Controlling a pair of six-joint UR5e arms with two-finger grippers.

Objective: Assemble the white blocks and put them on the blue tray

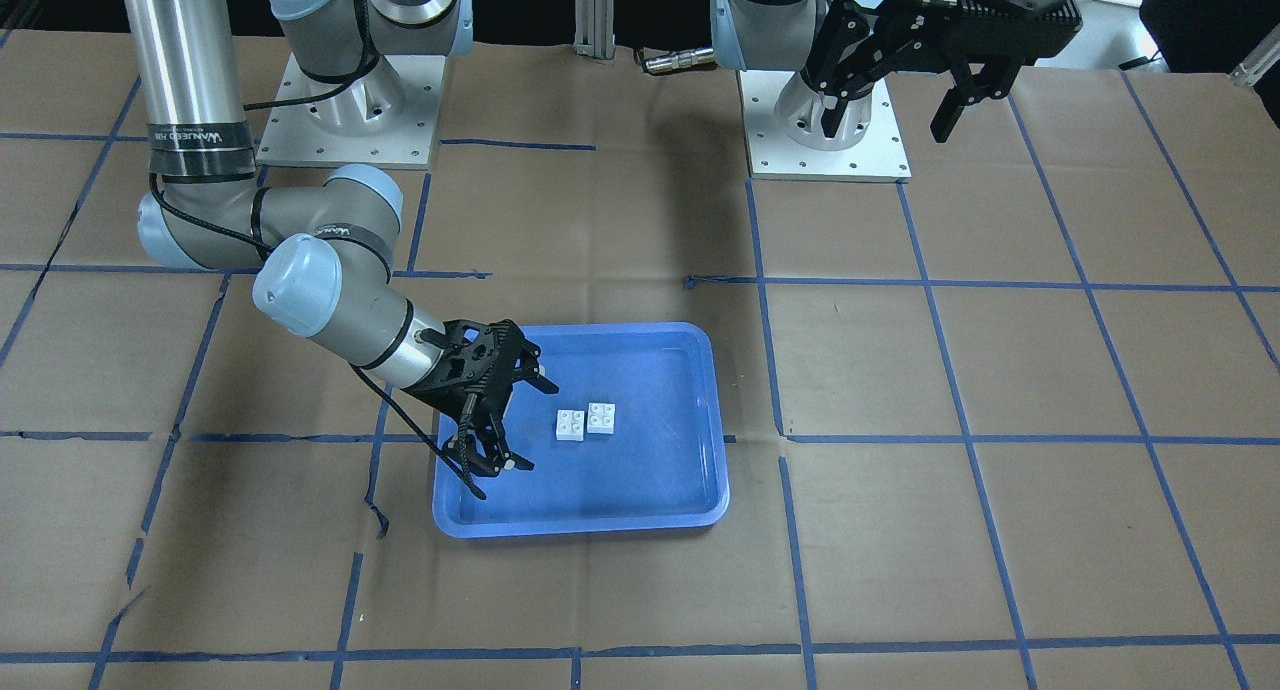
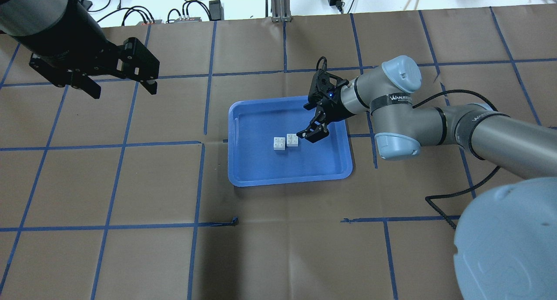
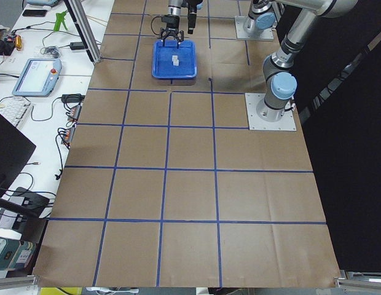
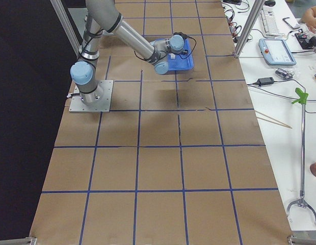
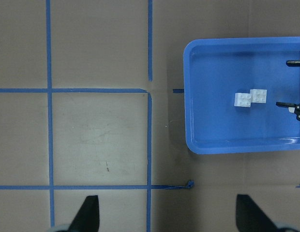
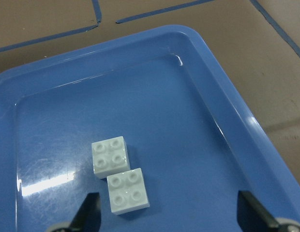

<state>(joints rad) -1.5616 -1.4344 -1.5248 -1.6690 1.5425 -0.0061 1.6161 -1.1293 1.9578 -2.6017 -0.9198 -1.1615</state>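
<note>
The two white blocks (image 1: 571,425) (image 1: 601,417) lie studs up near the middle of the blue tray (image 1: 680,490), touching side by side; I cannot tell if they are joined. They also show in the overhead view (image 2: 279,143) and the right wrist view (image 6: 109,156) (image 6: 128,191). My right gripper (image 1: 532,422) is open and empty, just above the tray floor beside the blocks, its fingers apart on either side of them in the right wrist view (image 6: 169,217). My left gripper (image 1: 888,120) is open and empty, high above the table, far from the tray (image 2: 123,89).
The table is covered in brown paper with a grid of blue tape (image 2: 204,143). The tray (image 2: 243,178) lies near the table's middle. The arms' base plates (image 1: 345,110) (image 1: 825,120) stand at the robot's side. A loose cable (image 2: 439,204) hangs by the right arm.
</note>
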